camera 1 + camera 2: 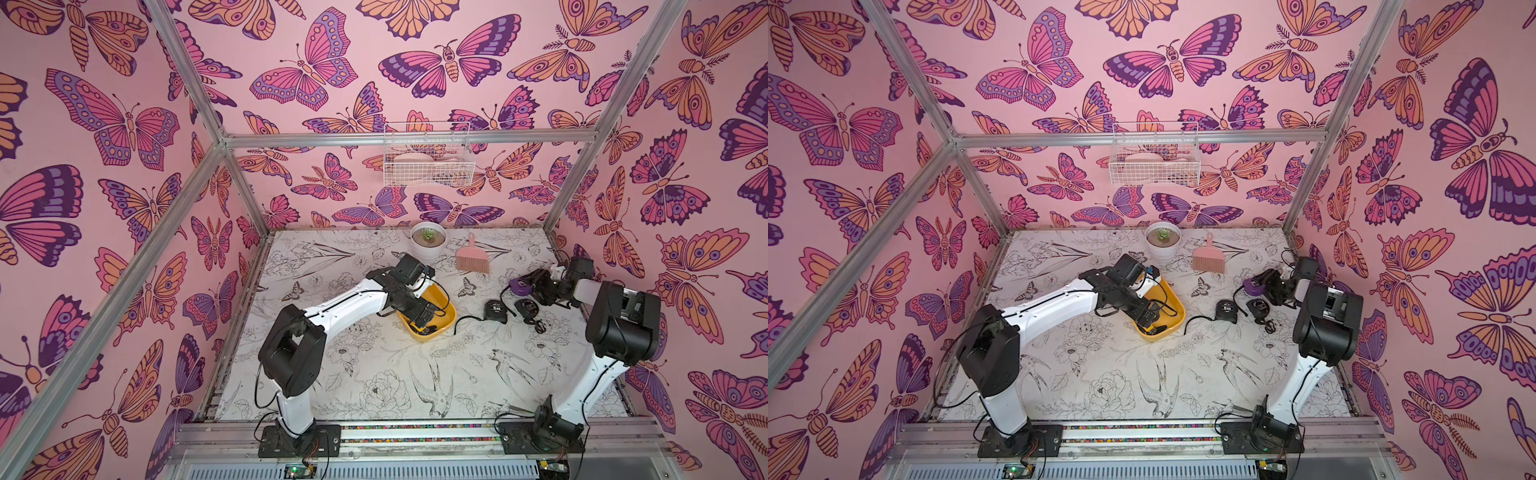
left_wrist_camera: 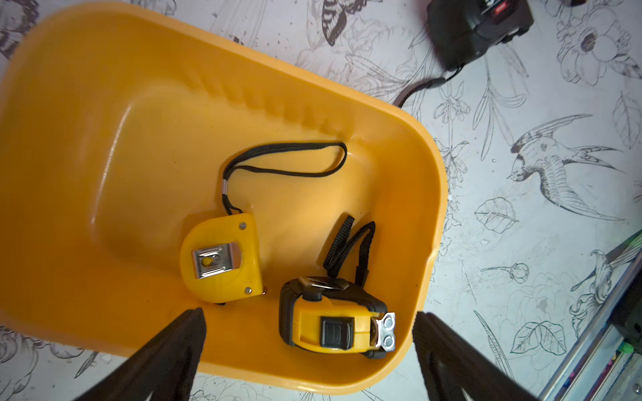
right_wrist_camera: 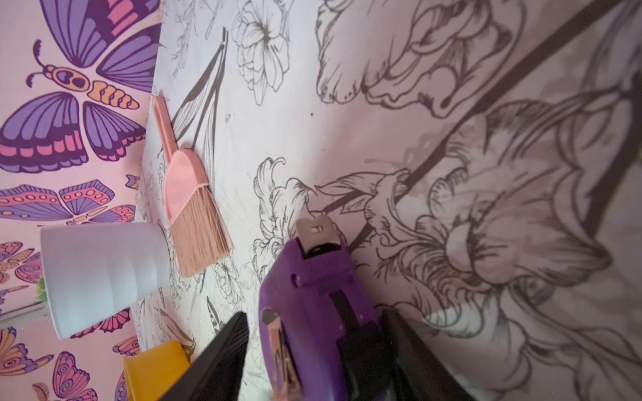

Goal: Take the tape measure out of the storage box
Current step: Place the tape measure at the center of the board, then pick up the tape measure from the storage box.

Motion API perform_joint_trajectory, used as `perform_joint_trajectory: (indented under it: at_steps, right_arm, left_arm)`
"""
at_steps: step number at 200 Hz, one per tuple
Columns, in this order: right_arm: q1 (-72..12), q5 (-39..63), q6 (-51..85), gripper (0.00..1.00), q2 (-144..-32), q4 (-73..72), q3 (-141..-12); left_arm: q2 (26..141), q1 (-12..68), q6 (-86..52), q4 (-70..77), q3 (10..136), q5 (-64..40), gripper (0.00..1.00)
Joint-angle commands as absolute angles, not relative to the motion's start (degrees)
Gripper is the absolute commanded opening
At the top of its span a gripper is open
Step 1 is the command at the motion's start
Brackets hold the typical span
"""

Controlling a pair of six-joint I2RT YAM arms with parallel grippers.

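The storage box (image 1: 448, 318) (image 1: 1179, 318) is a mustard-yellow tray in mid-table. In the left wrist view two tape measures lie in the storage box (image 2: 104, 104): a plain yellow tape measure (image 2: 222, 260) and a yellow-and-black tape measure (image 2: 333, 323) by the near wall. My left gripper (image 2: 310, 315) (image 1: 424, 324) hangs open over that end, holding nothing. A purple tape measure (image 3: 305, 277) (image 1: 518, 286) sits between the parted fingers of my right gripper (image 3: 316, 314), with a gap at one finger. I cannot tell whether it rests on the table.
Two black tape measures (image 1: 496, 311) (image 1: 527, 309) lie on the table right of the box. A white plant pot (image 1: 428, 245) and a pink hand brush (image 1: 473, 259) stand at the back. A white wire basket (image 1: 426, 160) hangs on the back wall.
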State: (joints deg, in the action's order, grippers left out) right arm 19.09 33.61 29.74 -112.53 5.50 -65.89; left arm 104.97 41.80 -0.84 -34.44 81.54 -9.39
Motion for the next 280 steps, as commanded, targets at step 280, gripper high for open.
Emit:
perform_joint_trajectory:
  at_steps: [280]
  right_arm:
    - [8.5,22.8,23.5,0.99,-70.4,20.9,-58.3]
  left_arm:
    - [137.5,39.4,-9.2,-66.7,116.9,2.8,0.99]
